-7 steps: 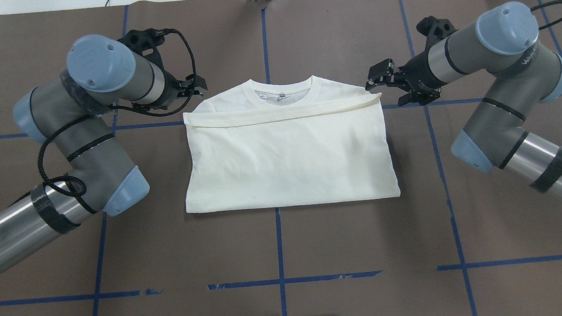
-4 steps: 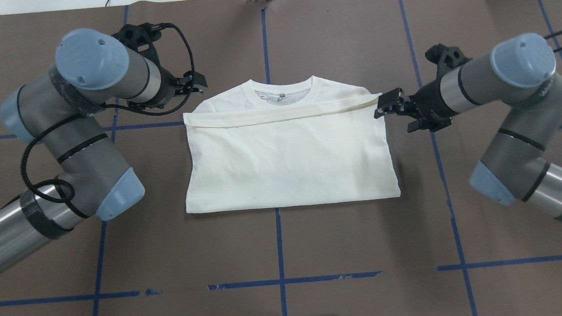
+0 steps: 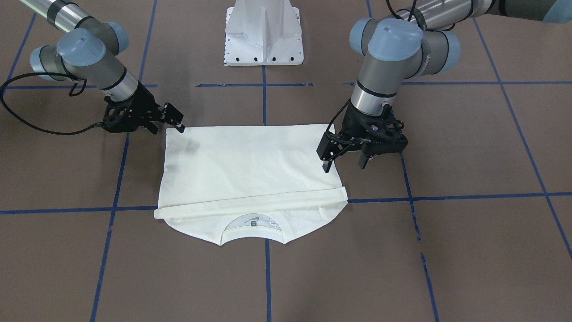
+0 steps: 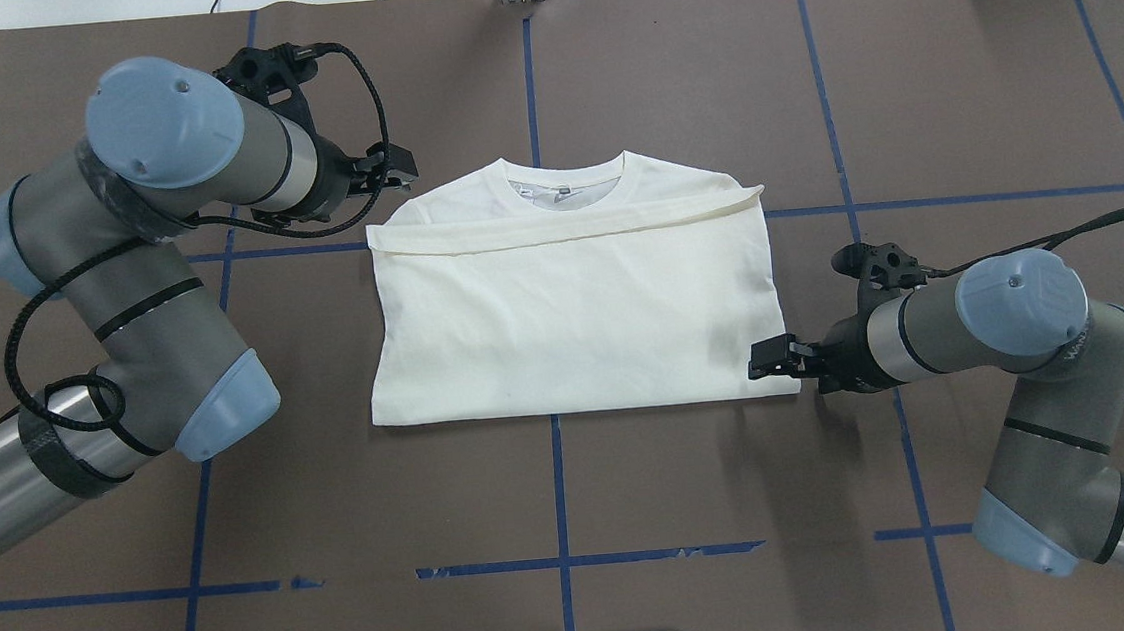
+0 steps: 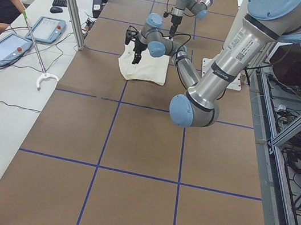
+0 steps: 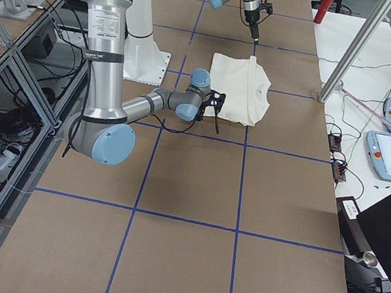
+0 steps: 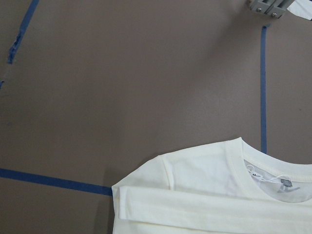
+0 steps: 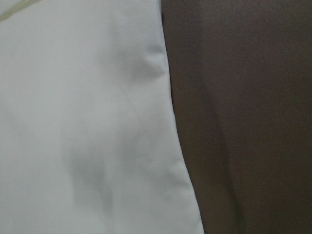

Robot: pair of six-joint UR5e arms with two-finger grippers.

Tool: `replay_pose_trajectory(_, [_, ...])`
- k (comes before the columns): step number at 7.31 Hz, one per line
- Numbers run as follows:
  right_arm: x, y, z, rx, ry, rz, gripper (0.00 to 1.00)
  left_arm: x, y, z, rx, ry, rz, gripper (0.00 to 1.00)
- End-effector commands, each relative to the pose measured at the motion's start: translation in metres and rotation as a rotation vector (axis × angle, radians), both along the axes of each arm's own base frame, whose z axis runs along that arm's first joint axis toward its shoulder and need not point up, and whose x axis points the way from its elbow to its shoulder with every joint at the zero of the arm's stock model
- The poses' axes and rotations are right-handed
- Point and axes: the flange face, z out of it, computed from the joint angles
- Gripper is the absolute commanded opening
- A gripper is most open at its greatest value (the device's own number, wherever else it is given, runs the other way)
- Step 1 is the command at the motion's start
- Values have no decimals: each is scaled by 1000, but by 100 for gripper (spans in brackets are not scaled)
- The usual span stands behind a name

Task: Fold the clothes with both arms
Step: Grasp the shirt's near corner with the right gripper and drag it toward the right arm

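Since the right claw [image 4: 769,359] has shifted from 2 to 4 o'clock of the T-shirt [image 4: 573,325], which lies folded on the bench [image 4: 556,496], a new fold is likely. It and the left claw [image 3: 344,164], at 10 o'clock, gape empty.

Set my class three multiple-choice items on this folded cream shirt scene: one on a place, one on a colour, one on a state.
1. Where is the right arm's black two-finger gripper? A at the collar; B at the folded cream-white shirt's corner on the robot's side; C over the white base.
2. What colour are the tape lines on the brown table? A red; B yellow; C blue.
3. How does the left arm's black two-finger gripper stand? A open, holding nothing; B shut on a sleeve; C out of view.
Answers: 1 B, its tip is at that corner in the overhead view; 2 C, the grid is blue; 3 A, its fingers stand apart in the front-facing view.
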Motion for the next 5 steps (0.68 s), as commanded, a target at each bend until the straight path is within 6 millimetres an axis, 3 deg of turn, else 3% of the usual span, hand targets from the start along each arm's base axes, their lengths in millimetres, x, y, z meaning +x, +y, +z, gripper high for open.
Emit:
replay_pose_trajectory(1, [-6, 2, -1, -12, 27, -7, 39, 0, 0, 2, -3, -1, 0, 100])
replay_pose_trajectory(2, [-5, 3, 1, -14, 29, -7, 8, 0, 1, 5, -6, -5, 0, 100])
replay_pose_trajectory(3, [-1, 1, 0, -13, 28, -1, 0, 0, 1, 5, -8, -4, -1, 100])
replay_pose_trajectory(5, [4, 4, -3, -15, 20, -10, 0, 1, 1, 5, -7, -3, 1, 100])
